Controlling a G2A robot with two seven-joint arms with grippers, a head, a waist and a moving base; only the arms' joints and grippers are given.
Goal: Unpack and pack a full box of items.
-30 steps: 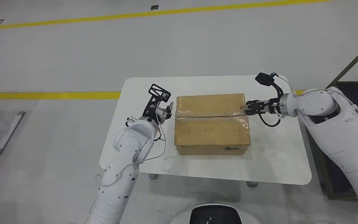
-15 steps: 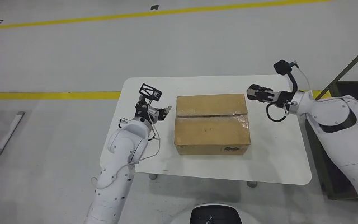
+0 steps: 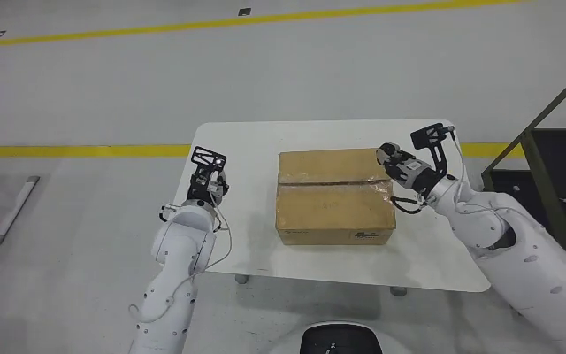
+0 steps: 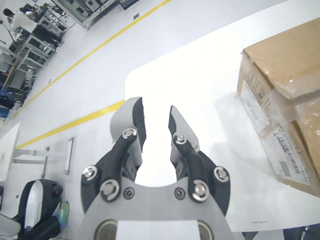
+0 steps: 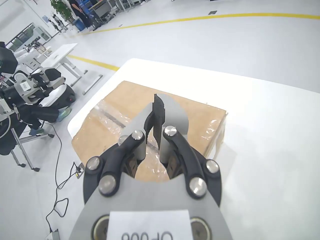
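Observation:
A closed cardboard box (image 3: 334,196) sits mid-table, its top seam sealed with clear tape. My left gripper (image 3: 213,183) hovers over the white table (image 3: 442,257) near its left edge, well apart from the box. In the left wrist view this gripper (image 4: 155,109) is open and holds nothing, with the labelled end of the box (image 4: 280,61) off to one side. My right gripper (image 3: 390,160) hangs above the box's far right corner. The right wrist view shows that gripper (image 5: 157,108) shut and holding nothing, above the taped top of the box (image 5: 117,103).
Bare tabletop (image 4: 200,81) lies on both sides of the box and in front of it. A dark metal frame (image 3: 539,150) stands on the floor just past the table's right end. A yellow line (image 3: 88,150) runs across the floor behind.
My left gripper drew back leftward from the box's left end toward the table's edge. My right gripper left the seam at the box's right end, lifted away, then came back over the far right corner.

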